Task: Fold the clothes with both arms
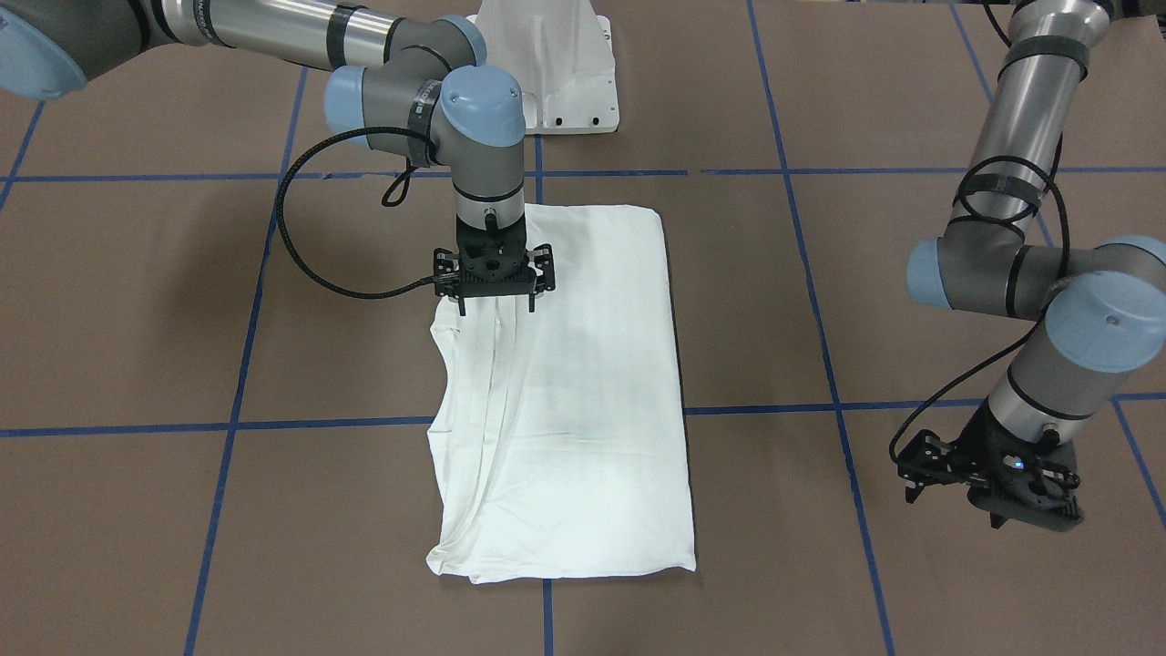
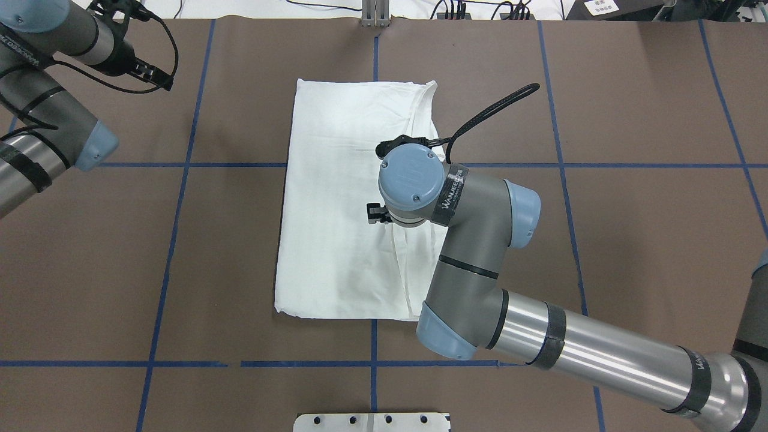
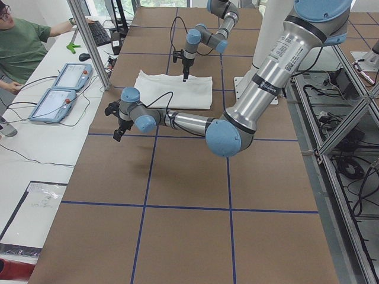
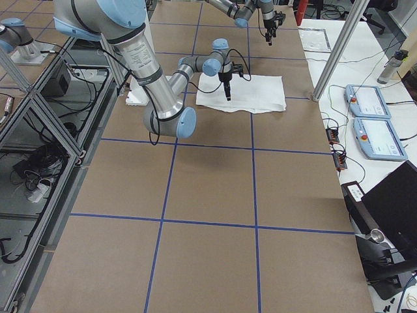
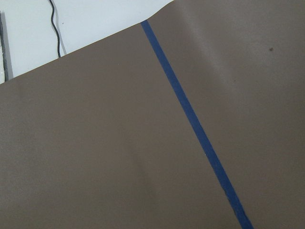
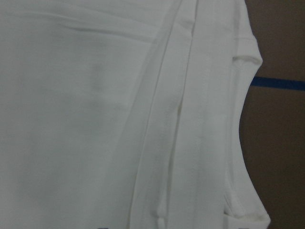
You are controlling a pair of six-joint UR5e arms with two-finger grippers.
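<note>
The clothes, a white T-shirt (image 1: 583,392), lie folded into a long rectangle at mid-table, plain side up (image 2: 336,204). Folded sleeve layers and seams run along one long edge (image 6: 186,119). My right gripper (image 1: 497,308) points straight down over that edge, near the end of the shirt towards the robot's base. It is open and holds nothing, and its wrist hides it in the overhead view. My left gripper (image 1: 952,506) hovers open and empty over bare brown table, well clear of the shirt. Its wrist view shows the table (image 5: 95,157) and blue tape.
A white pedestal base (image 1: 556,64) stands at the robot's side of the table. Blue tape lines (image 2: 180,165) grid the brown surface. A person (image 3: 23,47) sits at a side bench with two control pendants (image 3: 56,92).
</note>
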